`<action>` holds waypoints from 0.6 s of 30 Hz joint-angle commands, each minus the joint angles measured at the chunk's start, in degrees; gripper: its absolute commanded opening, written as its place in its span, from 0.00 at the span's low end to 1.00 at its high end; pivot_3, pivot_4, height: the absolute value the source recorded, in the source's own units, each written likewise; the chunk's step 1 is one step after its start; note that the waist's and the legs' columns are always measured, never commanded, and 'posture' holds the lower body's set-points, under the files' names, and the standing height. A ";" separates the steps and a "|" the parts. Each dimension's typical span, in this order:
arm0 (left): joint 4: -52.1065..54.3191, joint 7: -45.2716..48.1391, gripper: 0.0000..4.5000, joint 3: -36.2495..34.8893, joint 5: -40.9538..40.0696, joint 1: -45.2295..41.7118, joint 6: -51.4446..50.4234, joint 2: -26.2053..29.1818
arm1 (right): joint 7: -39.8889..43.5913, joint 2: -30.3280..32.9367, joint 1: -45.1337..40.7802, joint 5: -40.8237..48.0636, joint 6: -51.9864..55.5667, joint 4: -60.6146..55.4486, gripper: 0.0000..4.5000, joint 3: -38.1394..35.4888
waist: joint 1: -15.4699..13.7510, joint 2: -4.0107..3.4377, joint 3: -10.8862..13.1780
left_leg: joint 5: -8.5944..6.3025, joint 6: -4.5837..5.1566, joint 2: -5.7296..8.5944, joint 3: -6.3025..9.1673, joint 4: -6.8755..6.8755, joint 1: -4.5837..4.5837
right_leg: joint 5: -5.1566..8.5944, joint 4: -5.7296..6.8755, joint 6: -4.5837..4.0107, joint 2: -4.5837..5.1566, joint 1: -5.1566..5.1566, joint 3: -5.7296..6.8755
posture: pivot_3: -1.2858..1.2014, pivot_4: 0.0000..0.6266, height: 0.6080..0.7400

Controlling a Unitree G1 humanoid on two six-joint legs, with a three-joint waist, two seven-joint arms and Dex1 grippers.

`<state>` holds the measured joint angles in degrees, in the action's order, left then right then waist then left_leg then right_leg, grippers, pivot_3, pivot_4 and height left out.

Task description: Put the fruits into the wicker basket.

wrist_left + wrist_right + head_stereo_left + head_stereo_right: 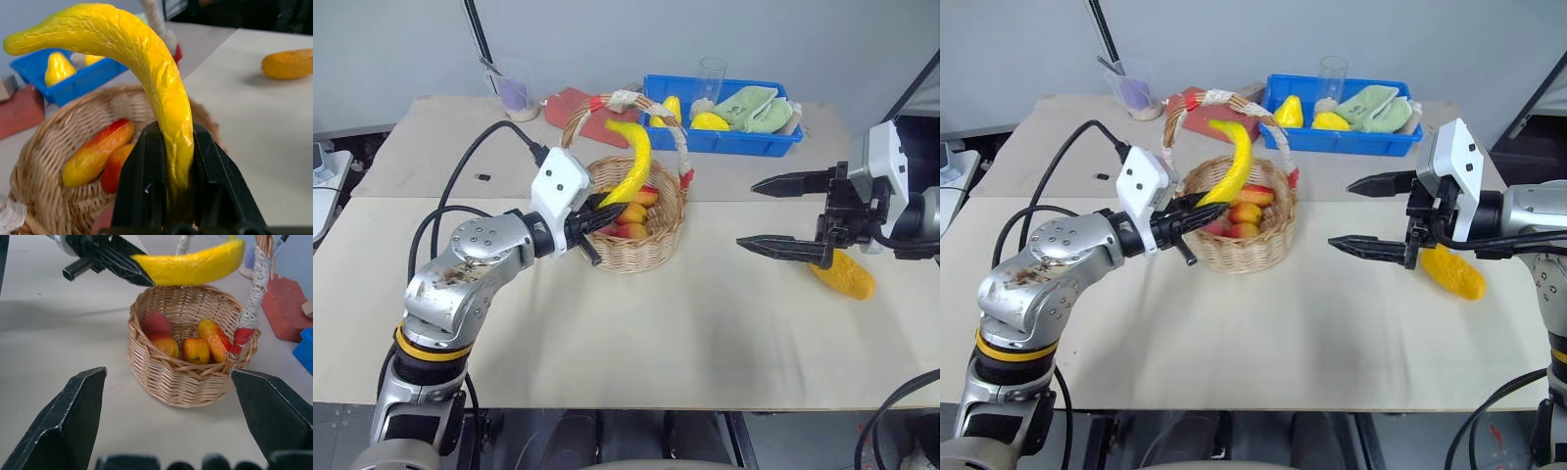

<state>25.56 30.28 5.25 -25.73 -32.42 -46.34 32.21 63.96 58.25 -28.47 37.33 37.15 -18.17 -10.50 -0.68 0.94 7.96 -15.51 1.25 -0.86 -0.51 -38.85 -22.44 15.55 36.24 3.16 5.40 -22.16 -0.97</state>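
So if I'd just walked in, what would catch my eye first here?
Probably the bright yellow banana, pinched at one end by the left gripper and held up over the wicker basket, which already has small red-yellow fruits inside. Next, the right gripper, its fingers spread wide, with the orange-yellow fruit lying on the table just beyond it.

A: Banana [632, 166] bright yellow; mango-like fruit [843, 274] orange-yellow; wicker basket [646, 240] light brown, handle wrapped white and red.
B: Small fruits [195, 345] red-yellow. Bin [724, 137] blue; gripper fingers [773, 245] black.
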 commanded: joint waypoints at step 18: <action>3.87 24.92 0.99 -6.16 -10.94 2.68 5.71 10.83 | -3.57 6.21 9.72 -11.14 -5.80 10.88 1.00 -5.76 | 0.02 0.00 0.01 | 0.00 -0.01 -0.01 -0.04 -0.01 -0.05 | 0.00 -0.02 0.00 0.01 -0.04 -0.02 | 0.52 0.24 1.00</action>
<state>26.52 52.01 1.53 -33.15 -29.65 -41.46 42.13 60.65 62.76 -18.94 27.60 33.25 -9.06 -13.45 -0.66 0.94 7.97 -15.51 1.25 -0.88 -0.56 -38.87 -22.48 15.55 36.21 3.16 5.41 -22.19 -1.00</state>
